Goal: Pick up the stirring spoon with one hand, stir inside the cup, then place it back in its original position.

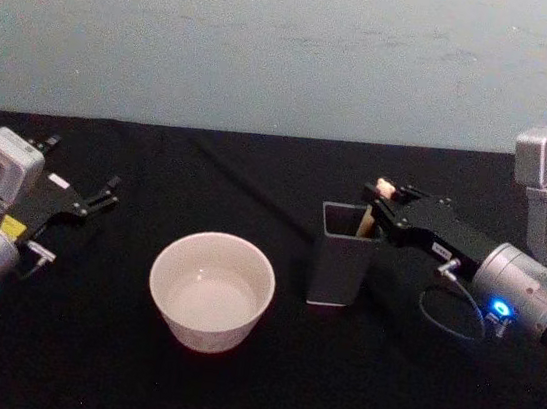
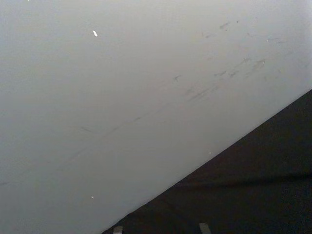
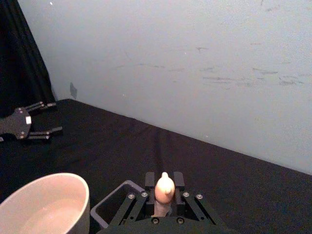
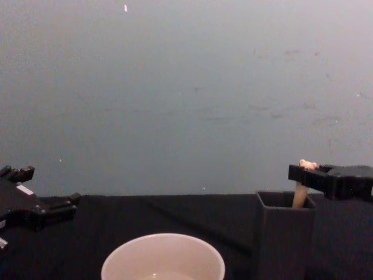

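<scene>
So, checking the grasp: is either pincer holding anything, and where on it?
The right pincer grips the beige bear-topped stirring spoon near its handle top; the left pincer holds nothing.

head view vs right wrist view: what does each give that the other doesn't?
Head view adds: the holder's full outer wall, the blue light on the right arm, and a cable loop beside it. Right wrist view adds: a close look from behind at the right pincer shut on the stirring spoon, plus a dark curtain. Both: the cup, holder, spoon, and the open left pincer, parked.
</scene>
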Tool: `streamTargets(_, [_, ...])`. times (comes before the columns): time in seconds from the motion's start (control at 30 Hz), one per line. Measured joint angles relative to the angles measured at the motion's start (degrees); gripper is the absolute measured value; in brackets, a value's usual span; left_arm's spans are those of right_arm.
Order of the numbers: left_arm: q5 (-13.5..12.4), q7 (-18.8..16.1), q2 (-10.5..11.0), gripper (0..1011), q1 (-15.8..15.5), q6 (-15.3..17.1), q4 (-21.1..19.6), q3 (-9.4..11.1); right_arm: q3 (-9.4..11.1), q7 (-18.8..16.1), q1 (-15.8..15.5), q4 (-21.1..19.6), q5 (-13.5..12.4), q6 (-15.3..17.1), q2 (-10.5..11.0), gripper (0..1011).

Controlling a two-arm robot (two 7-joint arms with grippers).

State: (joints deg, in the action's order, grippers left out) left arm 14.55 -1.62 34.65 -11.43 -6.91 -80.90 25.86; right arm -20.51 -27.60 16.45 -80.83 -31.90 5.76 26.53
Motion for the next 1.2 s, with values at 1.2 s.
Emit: streamTargets(1.2, [0.00, 0.00, 0.00, 1001, 0.00, 0.00, 0.00, 0.00, 4.91, 2.77, 0.50, -10.27, -12.14, -1.40, 2.11, 214])
